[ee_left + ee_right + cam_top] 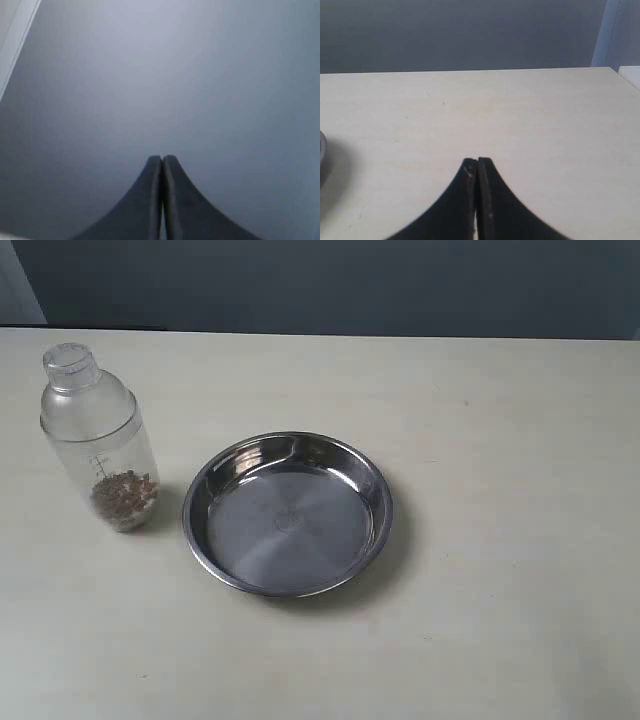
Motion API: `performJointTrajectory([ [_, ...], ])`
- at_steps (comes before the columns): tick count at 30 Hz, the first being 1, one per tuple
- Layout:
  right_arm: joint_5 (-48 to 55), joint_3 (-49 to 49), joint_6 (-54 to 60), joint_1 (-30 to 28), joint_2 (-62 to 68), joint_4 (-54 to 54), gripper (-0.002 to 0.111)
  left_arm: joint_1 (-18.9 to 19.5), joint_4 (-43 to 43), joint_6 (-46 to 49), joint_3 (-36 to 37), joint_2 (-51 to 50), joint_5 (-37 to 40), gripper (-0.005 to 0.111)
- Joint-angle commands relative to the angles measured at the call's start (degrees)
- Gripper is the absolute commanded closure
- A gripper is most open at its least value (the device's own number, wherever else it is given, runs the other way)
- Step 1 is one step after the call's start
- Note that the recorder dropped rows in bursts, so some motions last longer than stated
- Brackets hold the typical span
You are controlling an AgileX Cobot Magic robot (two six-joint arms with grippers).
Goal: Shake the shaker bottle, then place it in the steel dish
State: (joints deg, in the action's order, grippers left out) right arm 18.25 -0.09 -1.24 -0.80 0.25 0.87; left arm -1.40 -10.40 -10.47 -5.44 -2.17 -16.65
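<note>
The clear shaker bottle (101, 436) stands upright at the left of the pale table, brown pellets resting in its bottom. Just to its right sits the round steel dish (372, 483), with nothing in it. Neither arm shows in the exterior view. In the left wrist view my left gripper (162, 158) is shut, empty, and faces only a blue-grey wall. In the right wrist view my right gripper (477, 161) is shut and empty over bare tabletop, with a sliver of the steel dish (322, 150) at the picture's edge.
The pale table (500, 620) runs back to a dark blue-grey wall (350, 285). A white upright strip (612, 32) stands at the table's far corner in the right wrist view.
</note>
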Motion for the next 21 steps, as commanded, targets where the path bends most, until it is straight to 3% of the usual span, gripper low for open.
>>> performJointTrajectory([
  [1, -0.66, 0.09, 0.10, 0.21, -0.25, -0.08, 0.109, 0.17, 18.23, -3.67, -11.88, -15.94, -8.97, 0.106],
  [4, -0.66, 0.09, 0.10, 0.21, -0.25, -0.08, 0.109, 0.17, 22.51, -3.25, -19.61, -33.00, -10.44, 0.106],
  [9, -0.66, 0.09, 0.10, 0.21, -0.25, -0.08, 0.109, 0.17, 21.56, -7.89, -20.33, -44.89, -19.46, 0.106],
  [13, -0.66, 0.09, 0.10, 0.21, -0.25, -0.08, 0.109, 0.17, 23.90, -9.22, -20.33, -49.22, -26.98, 0.106],
  [16, -0.66, 0.09, 0.10, 0.21, -0.25, -0.08, 0.109, 0.17, 27.12, -9.22, -20.33, -50.56, -26.14, 0.104],
  [21, -0.66, 0.09, 0.10, 0.21, -0.25, -0.08, 0.109, 0.17, 25.08, -8.88, -20.33, -51.52, -23.23, 0.097],
])
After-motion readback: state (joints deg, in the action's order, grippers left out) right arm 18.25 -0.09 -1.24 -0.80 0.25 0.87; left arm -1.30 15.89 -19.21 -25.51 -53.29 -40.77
